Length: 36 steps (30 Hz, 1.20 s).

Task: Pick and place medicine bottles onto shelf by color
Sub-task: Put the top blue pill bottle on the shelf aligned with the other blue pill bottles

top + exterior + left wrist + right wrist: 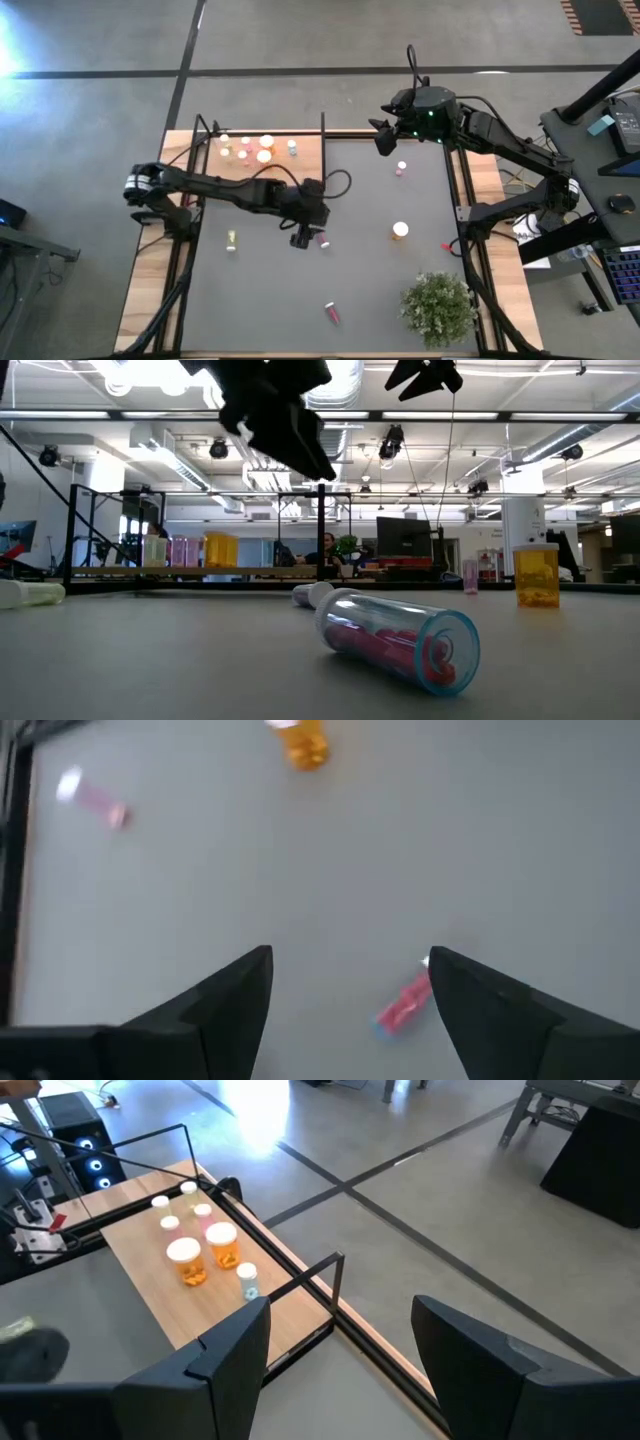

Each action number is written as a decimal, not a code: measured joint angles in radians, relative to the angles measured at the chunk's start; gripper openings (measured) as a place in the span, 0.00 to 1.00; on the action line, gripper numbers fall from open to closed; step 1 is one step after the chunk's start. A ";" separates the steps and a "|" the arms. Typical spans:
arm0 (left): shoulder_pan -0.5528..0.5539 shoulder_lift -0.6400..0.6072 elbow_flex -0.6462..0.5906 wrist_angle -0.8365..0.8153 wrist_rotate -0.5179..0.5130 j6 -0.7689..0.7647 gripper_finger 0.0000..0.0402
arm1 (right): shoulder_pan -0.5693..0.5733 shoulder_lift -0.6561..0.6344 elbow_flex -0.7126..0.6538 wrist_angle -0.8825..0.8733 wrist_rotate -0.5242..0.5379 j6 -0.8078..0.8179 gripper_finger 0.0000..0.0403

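1. My left claw [303, 240] hangs spread and empty over the middle of the surface [370, 260], with a pink bottle [322, 241] lying on its side just beside one finger (not between the two).
2. My right claw [383, 140], also spread with nothing in it, waits high at the far edge of the surface.
3. The shelf [300, 165] sits at the far left corner and already carries several bottles; other bottles lie scattered: an orange one [400, 231] upright, a pink one [401, 168] near the right claw, another pink one [331, 313] nearer the plant [438, 307], a pale one [231, 240] at the left.
4. Risk: if I descend as aligned, a finger could land on the bottle and roll it away.
5. A fallen cylinder may slip from a shallow pinch.
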 joint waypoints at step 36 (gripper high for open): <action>-0.005 0.302 -0.004 -0.016 -0.036 0.565 0.51 | 0.000 0.000 0.000 0.000 0.000 0.000 0.58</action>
